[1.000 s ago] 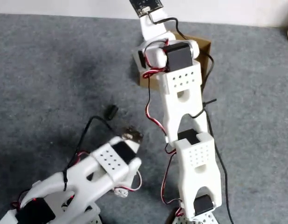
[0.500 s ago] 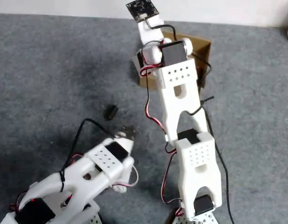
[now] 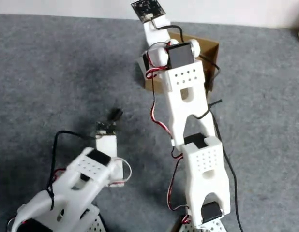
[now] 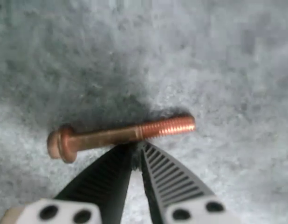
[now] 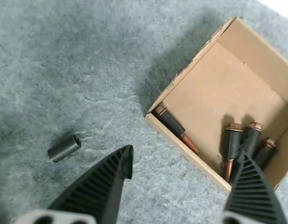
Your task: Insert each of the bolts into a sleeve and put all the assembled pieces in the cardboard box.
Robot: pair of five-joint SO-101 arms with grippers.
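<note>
My left gripper is shut but empty, with a copper bolt just beyond the fingertips, lying crosswise on the grey carpet. In the high view the left arm sits at the lower left, its wrist just short of a loose black sleeve. My right gripper hangs open over the carpet beside the cardboard box. The sleeve lies on its side off to one side. Several bolt-in-sleeve pieces rest in the box, one against its near wall.
The right arm stretches from the table's near edge up to the box at the back. Its cables trail alongside it. Open grey carpet spreads to the left and right of both arms.
The left arm has come down and moved forward, its wrist now just below the sleeve. The right arm came down slightly at first, then stayed still.
</note>
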